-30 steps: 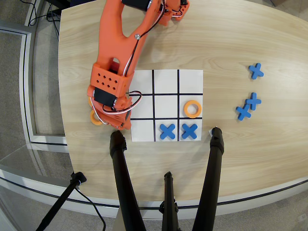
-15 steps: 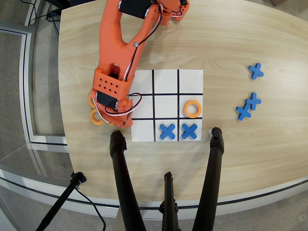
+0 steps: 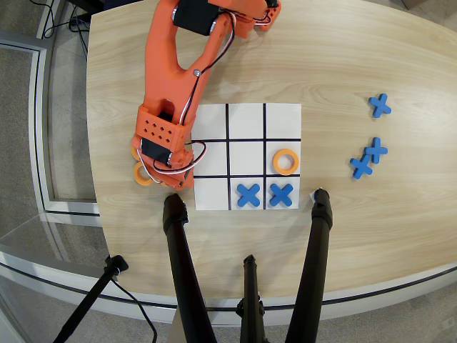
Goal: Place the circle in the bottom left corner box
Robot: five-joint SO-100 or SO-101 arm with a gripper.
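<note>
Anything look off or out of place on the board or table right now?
Nothing stands out. The board lies flat and square, with one orange ring and two blue X pieces sitting inside their cells. Spare rings lie at the board's left, partly hidden under the end effector; spare X pieces lie at the right.

Showing an orange printed arm (image 3: pixel 168 64) in the overhead view, built of chunky plastic links. Carrying black servo blocks (image 3: pixel 194 14) set into the links. Trailing thin red, white and black wires (image 3: pixel 202 61) along one side. Bearing a grid of small round holes on the wrist block (image 3: pixel 157 128) and a silver screw (image 3: pixel 195 72) mid-link.
</note>
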